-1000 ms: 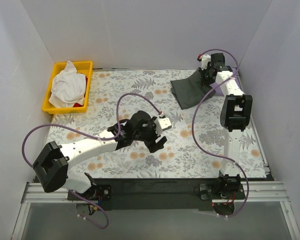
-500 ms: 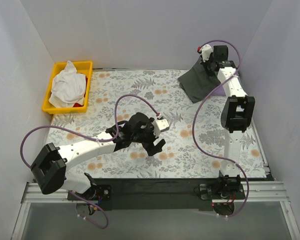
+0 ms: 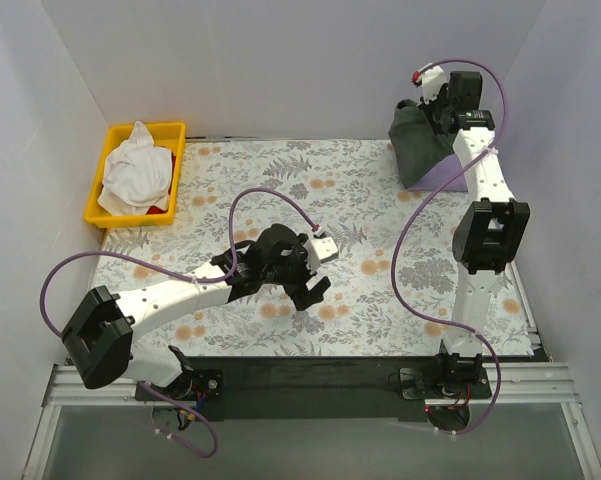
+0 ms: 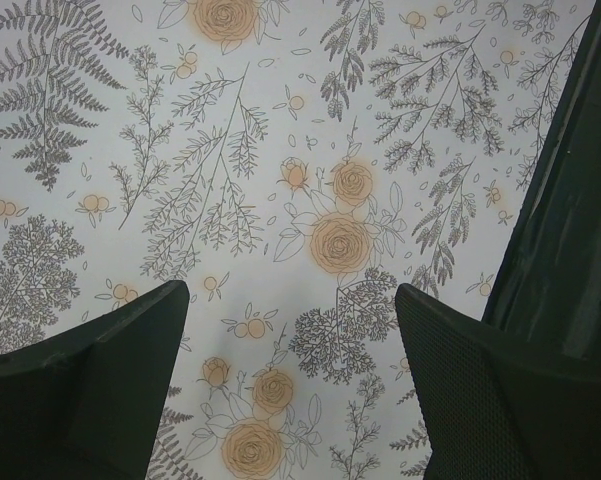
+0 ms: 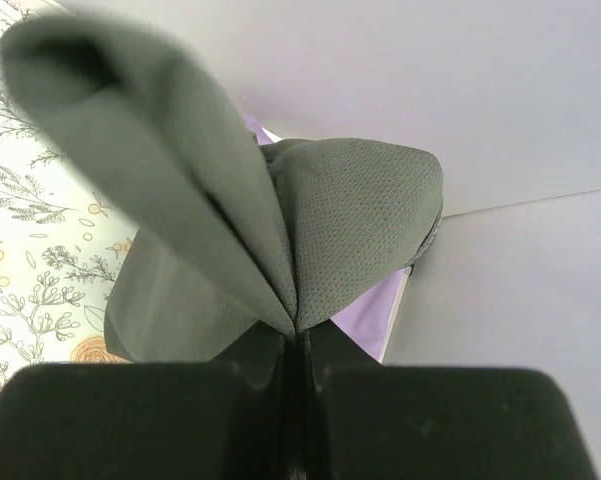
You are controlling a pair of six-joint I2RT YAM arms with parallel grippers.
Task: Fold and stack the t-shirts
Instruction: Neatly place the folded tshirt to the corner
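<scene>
We see two matching arms, left arm point(image 3: 170, 295) and right arm point(image 3: 480, 180): white link shells, bulky black joint housings. Purple cable point(image 3: 270, 192) loops along each, red plug point(image 3: 417, 78) at right wrist end. White camera block point(image 3: 325, 247) on each wrist. Left gripper point(image 4: 290, 292): we find fingers point(image 4: 460, 400) black, matte, pads finely dimpled. Black bases point(image 3: 450, 372), red wiring below.
</scene>
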